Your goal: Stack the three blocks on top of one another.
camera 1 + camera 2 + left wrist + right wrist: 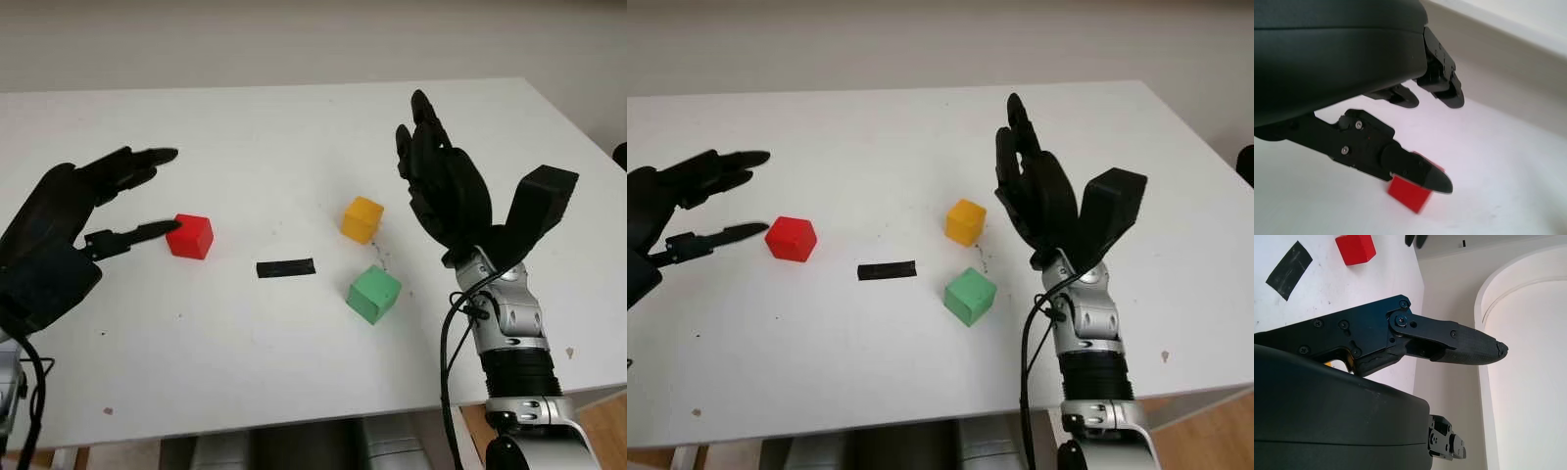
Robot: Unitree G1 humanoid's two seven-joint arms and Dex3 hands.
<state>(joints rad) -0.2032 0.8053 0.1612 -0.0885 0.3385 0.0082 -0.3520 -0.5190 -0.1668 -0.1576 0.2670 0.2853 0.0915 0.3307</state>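
White worktop, broad, carrying everything below.

Right hand raised upright over the right part of the worktop, just right of the yellow and green blocks, released, grasping nothing, touching neither block.

Left hand raised at the left side, released and empty; one of its fingers pointing at the red block, tip well above the block's height — no contact.

Three blocks, all separate, each flat on the worktop, none stacked:
- Green block, right of centre, nearest the front edge.
- Red block, left of centre, well apart from the other two.
- Yellow block, just behind the green one, not touching it.

Strip of black tape flat on the worktop between red block and green block.
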